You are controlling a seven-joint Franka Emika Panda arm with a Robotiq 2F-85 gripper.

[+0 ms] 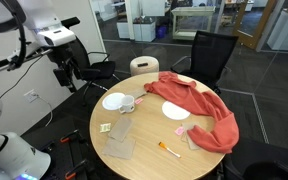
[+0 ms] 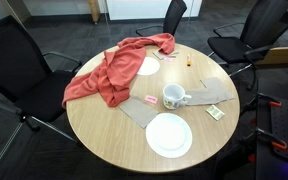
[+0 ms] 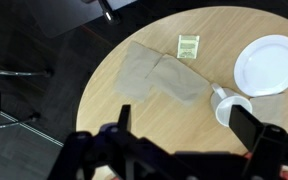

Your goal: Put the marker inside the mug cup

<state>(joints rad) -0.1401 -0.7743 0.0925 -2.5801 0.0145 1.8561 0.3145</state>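
Tool (image 3: pixel 184 118), seen from the wrist view with its two fingers (image 3: pixel 124 118) spread wide apart and nothing between them. In an exterior view the tool (image 1: pixel 64 72) hangs high beside the table (image 1: pixel 134 166), outside its rim, which is why the wrist camera takes in so much of the tabletop at once.

The marker (image 1: pixel 168 150) lies flat on bare wood on the side of the table away from the arm, just beside the hem of the red cloth (image 1: pixel 199 105). It is free of the cloth, so a grasp from above looks possible. It does not appear in the wrist view.

The mug cup (image 1: pixel 128 104) stands upright with its mouth open upward, next to the white plate (image 1: pixel 111 100). Marker and mug are well apart, with open table between them. From the wrist, the mug cup (image 3: pixel 229 105) sits at the edge of the brown paper sheets (image 3: pixel 164 75), and the plate (image 3: pixel 269 65) lies just beyond it.

A small card (image 3: pixel 189 45) lies flat farther off (it plays no part in the task).

Judged stage: the approach has not yet reached the marker, and no step of the transfer is done. The open fingers suit a reach across the table. A thin stick lying flat will probably need the fingers set across its length, low to the wood.
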